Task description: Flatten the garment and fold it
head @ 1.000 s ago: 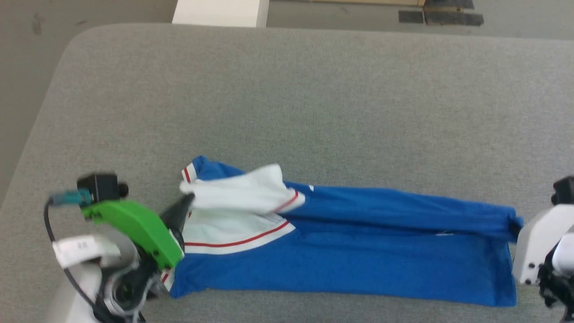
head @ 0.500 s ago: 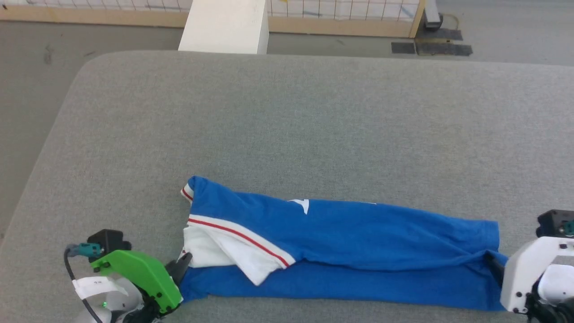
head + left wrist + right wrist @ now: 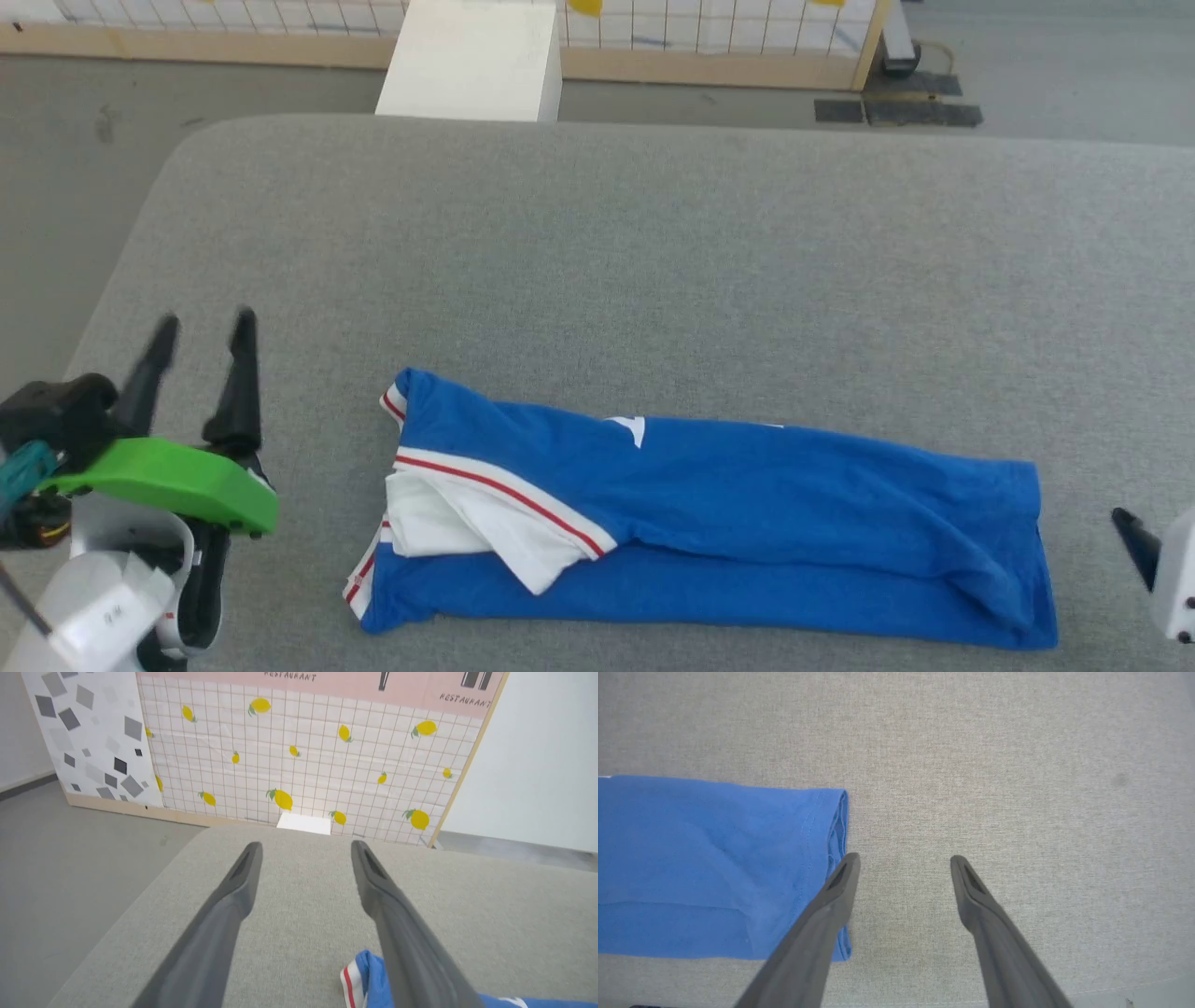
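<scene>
The garment [image 3: 709, 523], royal blue with a white sleeve edged in a red stripe, lies folded into a long band across the near part of the grey table [image 3: 653, 261]. Its collar end points left and its hem end right. My left gripper [image 3: 203, 325] hovers open to the left of the collar end, apart from the cloth; in the left wrist view the left gripper [image 3: 306, 845] has bare table between its fingers and a collar corner [image 3: 366, 975] beside the right finger. My right gripper [image 3: 903, 858] is open just right of the hem [image 3: 831, 826], holding nothing; one fingertip [image 3: 1125, 525] shows at the head view's right edge.
A white block [image 3: 471, 61] stands on the floor beyond the table's far edge, before a tiled lemon-print panel [image 3: 303, 756]. The table's rounded left corner [image 3: 177, 159] drops to grey floor [image 3: 47, 205]. Wide bare felt lies behind the garment.
The top layer with the sleeve was folded down toward me. Both grippers have let go: the left opened and rose off to the left, the right opened and pulled back right. The camera tilted up.
</scene>
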`<state>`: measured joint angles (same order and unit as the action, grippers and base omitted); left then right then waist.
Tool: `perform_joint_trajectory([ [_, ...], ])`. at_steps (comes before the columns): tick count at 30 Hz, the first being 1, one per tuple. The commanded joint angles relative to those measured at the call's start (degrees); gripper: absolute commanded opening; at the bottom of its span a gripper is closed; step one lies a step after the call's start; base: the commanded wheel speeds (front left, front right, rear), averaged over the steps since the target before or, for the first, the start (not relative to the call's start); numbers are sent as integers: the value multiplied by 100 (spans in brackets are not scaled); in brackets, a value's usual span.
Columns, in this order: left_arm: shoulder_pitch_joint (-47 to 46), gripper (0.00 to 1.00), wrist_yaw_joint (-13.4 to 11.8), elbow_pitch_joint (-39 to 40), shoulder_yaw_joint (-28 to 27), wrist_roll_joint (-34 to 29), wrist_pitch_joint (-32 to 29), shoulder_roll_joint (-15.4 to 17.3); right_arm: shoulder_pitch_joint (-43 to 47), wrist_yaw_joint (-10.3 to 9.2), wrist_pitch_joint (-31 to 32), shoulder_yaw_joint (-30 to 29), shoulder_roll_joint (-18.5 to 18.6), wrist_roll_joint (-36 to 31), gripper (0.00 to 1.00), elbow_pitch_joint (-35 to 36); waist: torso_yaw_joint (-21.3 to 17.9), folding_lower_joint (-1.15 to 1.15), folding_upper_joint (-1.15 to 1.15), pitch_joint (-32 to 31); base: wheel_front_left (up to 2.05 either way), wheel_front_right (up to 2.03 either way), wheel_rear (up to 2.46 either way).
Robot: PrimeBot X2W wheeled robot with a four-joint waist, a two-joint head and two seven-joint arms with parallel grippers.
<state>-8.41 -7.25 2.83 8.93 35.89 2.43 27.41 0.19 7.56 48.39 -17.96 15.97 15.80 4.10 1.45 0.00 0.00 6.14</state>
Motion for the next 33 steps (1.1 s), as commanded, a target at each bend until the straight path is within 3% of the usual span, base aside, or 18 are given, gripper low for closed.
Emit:
perform_joint_trajectory([
  [1,-107,100,125,-37,1,-159,436,-12,-74,-8,-37,132,26,157,100,-81,60,0,0,124,0,0,0],
  [3,-146,100,220,-142,6,-334,926,-76,-98,-8,-60,359,111,308,100,-187,82,0,0,210,0,0,0],
  [6,-212,100,348,-202,-14,-600,1198,-194,-94,-8,-148,728,264,588,100,-406,119,0,0,336,0,0,0],
  [10,-213,100,542,-129,-144,-843,1250,-391,-113,-8,-226,996,402,761,100,-723,161,0,0,460,0,0,0],
  [18,-16,100,898,50,-710,-1203,1255,-865,-289,-8,-440,1460,282,1024,100,-1006,203,0,0,624,0,0,0],
  [27,9,100,1199,-117,-995,-1451,1256,-1151,-437,-8,-500,1780,263,1162,100,-1194,257,0,0,636,0,0,0],
  [28,9,100,1218,-130,-1027,-1468,1256,-1187,-453,-8,-474,1750,297,1107,39,-1228,258,0,0,632,0,0,0],
  [29,18,100,1232,-148,-1051,-1481,1256,-1210,-476,-8,-480,1694,314,1055,0,-1247,255,0,0,630,0,0,0],
  [33,45,100,1304,-178,-1117,-1554,1256,-1288,-593,-8,-383,1275,339,864,0,-1296,228,0,0,628,0,0,0],
])
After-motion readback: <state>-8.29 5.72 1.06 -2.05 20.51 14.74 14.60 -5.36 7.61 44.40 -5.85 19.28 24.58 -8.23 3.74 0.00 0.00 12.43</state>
